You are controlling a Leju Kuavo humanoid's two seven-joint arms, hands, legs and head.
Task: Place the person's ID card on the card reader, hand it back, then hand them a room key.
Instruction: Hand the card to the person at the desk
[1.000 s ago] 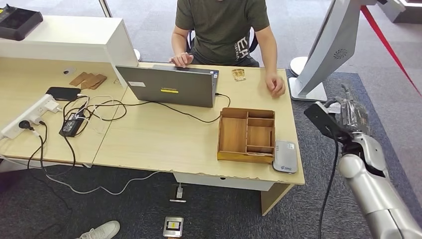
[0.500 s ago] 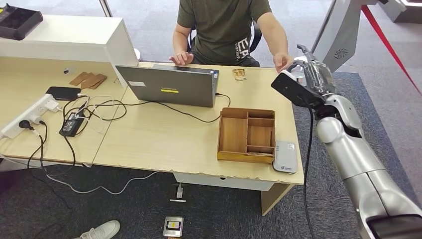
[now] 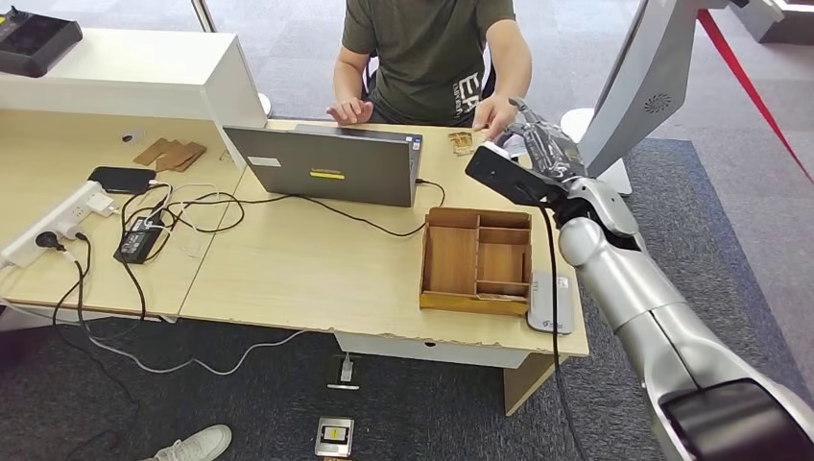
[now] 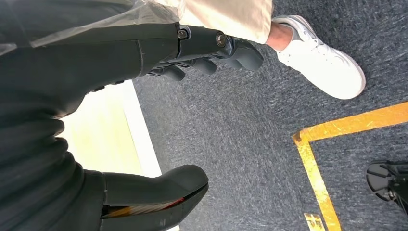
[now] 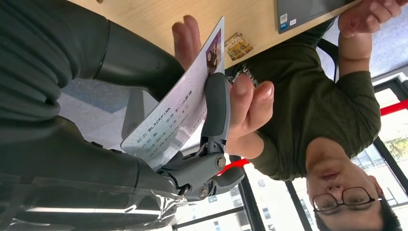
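One ID card point(image 5: 179, 110) sits pinched between the right hand's point(image 5: 159, 139) thumb and fingers, its long axis running out toward the person's hand point(image 5: 243, 103), which also grips its far end. Nearer the robot, the wooden tray point(image 3: 476, 260) looks empty, with the card reader point(image 3: 550, 303) just beside it. Hanging low, the left hand point(image 4: 144, 96) holds nothing, fingers apart.

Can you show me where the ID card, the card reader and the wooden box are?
White printed ID card point(image 5: 175, 108): right wrist view, on its printed face.
Flat grey card reader point(image 3: 550, 302): head view, on its top surface.
Brown wooden divided tray point(image 3: 451, 259): head view, on the floor of its big compartment.
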